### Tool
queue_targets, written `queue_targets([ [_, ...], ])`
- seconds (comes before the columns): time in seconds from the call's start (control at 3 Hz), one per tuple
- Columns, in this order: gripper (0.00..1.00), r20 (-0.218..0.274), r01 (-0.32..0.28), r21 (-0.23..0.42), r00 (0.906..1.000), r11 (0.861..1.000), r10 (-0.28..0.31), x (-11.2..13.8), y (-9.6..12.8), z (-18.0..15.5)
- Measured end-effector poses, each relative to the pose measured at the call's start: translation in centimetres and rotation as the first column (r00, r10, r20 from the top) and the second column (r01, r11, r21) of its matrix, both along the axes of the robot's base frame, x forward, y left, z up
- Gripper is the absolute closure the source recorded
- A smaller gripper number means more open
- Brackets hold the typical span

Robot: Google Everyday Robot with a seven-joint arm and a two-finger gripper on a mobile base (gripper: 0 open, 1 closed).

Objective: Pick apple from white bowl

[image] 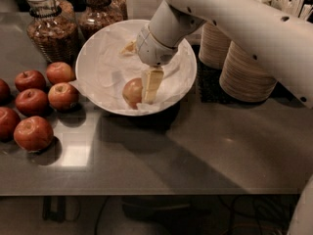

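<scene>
Grasp step: tool (150, 84) sits low in the white bowl (82, 65), touching the apple (131, 92) near the bowl's front. Can't tell whether it's open or gripping. Next, prob.: secure grip, lift straight up, w/o snagging paper (110, 67).

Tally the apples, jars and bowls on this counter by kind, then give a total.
pale apple, in the bowl: 1
darker red apples, on the counter: 7
white bowl: 1
glass jars: 2
stacks of paper bowls: 2
Total: 13
The gripper is down inside the white bowl, at the pale apple's right side.
</scene>
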State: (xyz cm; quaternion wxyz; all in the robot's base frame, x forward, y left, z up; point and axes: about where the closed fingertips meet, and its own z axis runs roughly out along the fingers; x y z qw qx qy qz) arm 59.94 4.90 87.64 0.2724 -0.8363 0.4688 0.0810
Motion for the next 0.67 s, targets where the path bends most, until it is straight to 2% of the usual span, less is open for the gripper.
queue_targets([
  [0.67, 0.69, 0.0, 0.0, 0.0, 1.0, 1.0, 0.0, 0.0, 0.0, 0.0],
])
